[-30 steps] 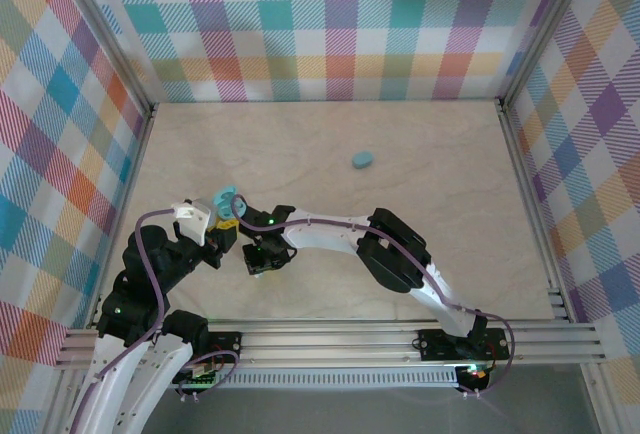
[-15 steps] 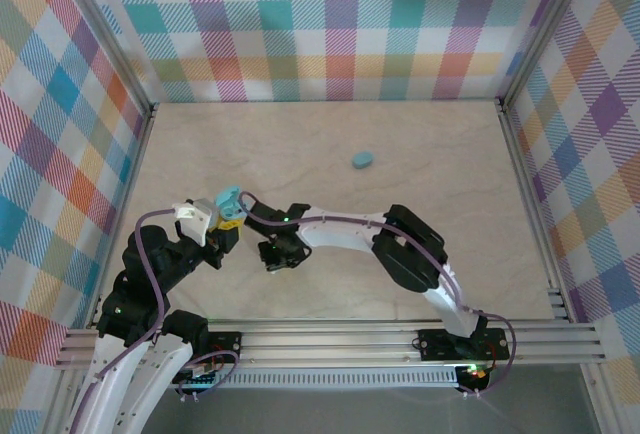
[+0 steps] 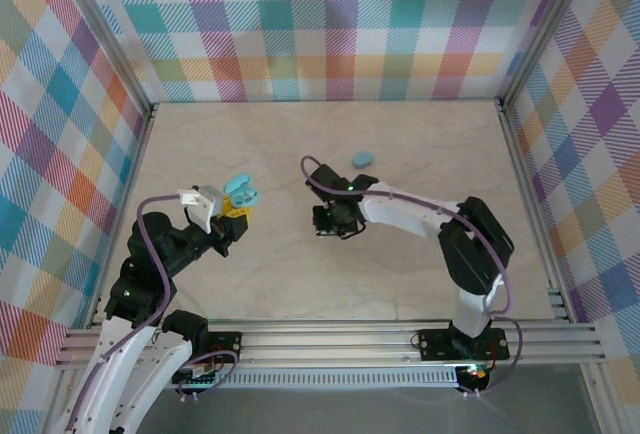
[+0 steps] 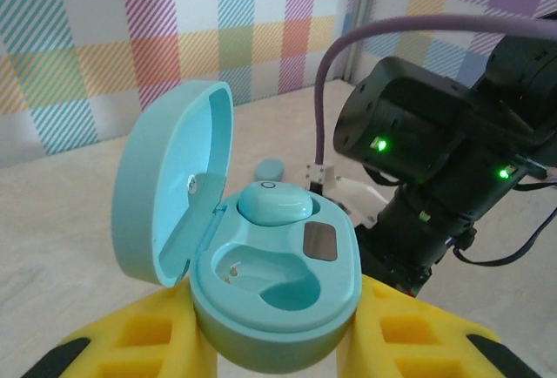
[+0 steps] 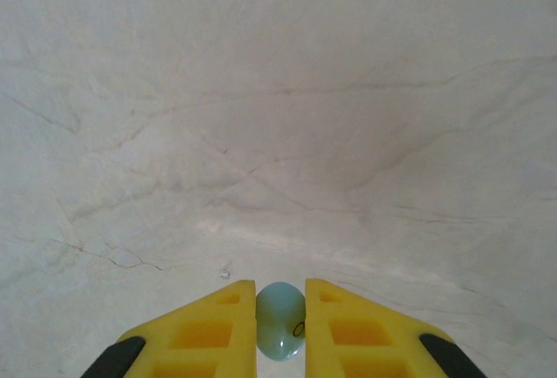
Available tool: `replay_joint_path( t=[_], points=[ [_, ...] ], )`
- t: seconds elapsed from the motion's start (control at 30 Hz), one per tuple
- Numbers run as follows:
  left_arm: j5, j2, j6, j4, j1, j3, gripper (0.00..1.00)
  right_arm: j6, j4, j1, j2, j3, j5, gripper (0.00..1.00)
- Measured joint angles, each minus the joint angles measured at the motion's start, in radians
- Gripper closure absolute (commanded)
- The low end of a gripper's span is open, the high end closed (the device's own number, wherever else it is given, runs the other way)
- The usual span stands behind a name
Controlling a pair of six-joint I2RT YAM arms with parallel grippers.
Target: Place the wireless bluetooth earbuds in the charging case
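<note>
Right wrist: my right gripper (image 5: 280,301) is pinched shut on one earbud (image 5: 279,321). My left gripper (image 4: 277,339) clamps the open charging case (image 4: 287,295), second earbud (image 4: 272,201) seated inside.

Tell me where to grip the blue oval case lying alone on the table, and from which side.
Grip the oval case across its narrow middle, coming straight down from above. It lies flat and low on the table with nothing beside it, so both long sides are free to pinch; the rounded ends would likely slip.
</note>
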Motion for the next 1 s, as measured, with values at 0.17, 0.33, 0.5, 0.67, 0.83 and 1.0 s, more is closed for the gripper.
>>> replay_joint_path(
  t=[0.17, 0.33, 0.5, 0.67, 0.83, 1.0],
  points=[
    [0.037, 0.076, -0.031, 0.087, -0.001, -0.003, 0.98, -0.041, -0.032, -0.084, -0.143, -0.029, 0.007, 0.84],
    [0.081, 0.174, -0.031, 0.171, -0.015, -0.003, 0.98, -0.099, -0.100, -0.154, -0.259, -0.002, 0.011, 0.84],
    [0.092, 0.273, 0.023, 0.253, -0.091, -0.003, 0.98, -0.158, -0.177, -0.168, -0.328, 0.109, 0.017, 0.83],
    [0.092, 0.345, 0.096, 0.320, -0.152, -0.003, 0.98, -0.193, -0.210, -0.169, -0.393, 0.183, 0.000, 0.83],
    [0.089, 0.426, 0.151, 0.398, -0.200, -0.003, 0.97, -0.198, -0.216, -0.169, -0.403, 0.221, -0.074, 0.84],
    [0.066, 0.515, 0.179, 0.455, -0.243, 0.019, 0.98, -0.191, -0.210, -0.169, -0.403, 0.221, -0.147, 0.86]
  ],
)
